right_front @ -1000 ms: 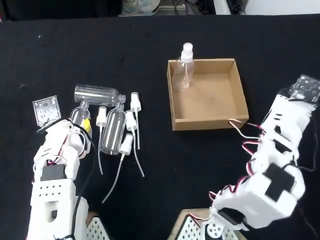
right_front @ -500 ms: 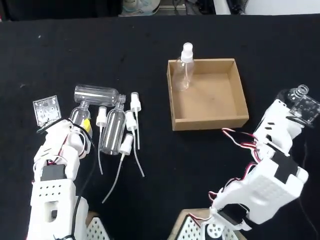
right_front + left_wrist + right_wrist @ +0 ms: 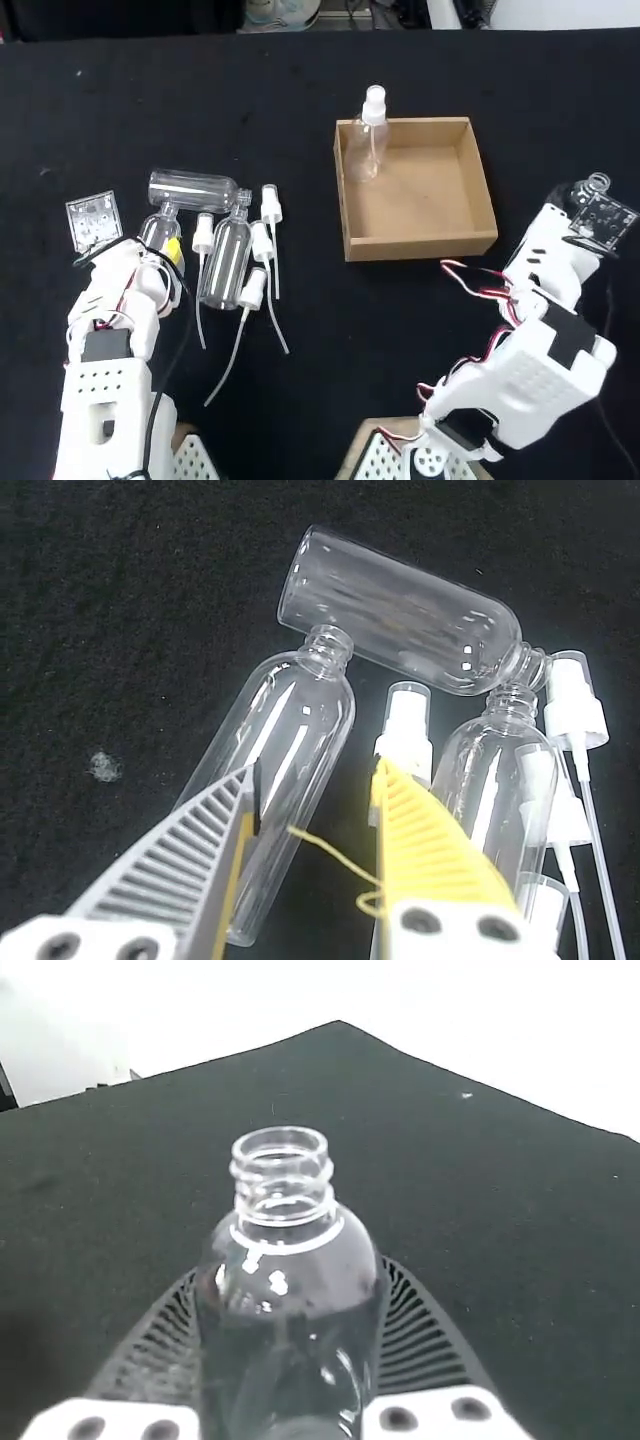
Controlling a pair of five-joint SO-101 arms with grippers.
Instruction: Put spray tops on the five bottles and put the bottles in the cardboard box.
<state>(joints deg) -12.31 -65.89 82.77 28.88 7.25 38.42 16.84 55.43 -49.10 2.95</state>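
- The right claw [image 3: 288, 1278] is clamped on an open-necked bottle [image 3: 285, 1230], which stands upright between its fingers [image 3: 425, 1345] (no spray top on it).
- The cardboard box [image 3: 420, 245] lies near that claw, on the side toward the other arm. A topped bottle [image 3: 370, 140] stands in the box's far corner, well apart from the claw.
- The left claw [image 3: 312, 790] has its fingers apart, low over a lying bottle [image 3: 290, 730] whose body runs between them.
- Just beyond its tips lies a crosswise bottle [image 3: 400, 615]. A third bottle [image 3: 480, 780] and loose spray tops [image 3: 405, 725] lie beside the yellow finger [image 3: 430, 850].
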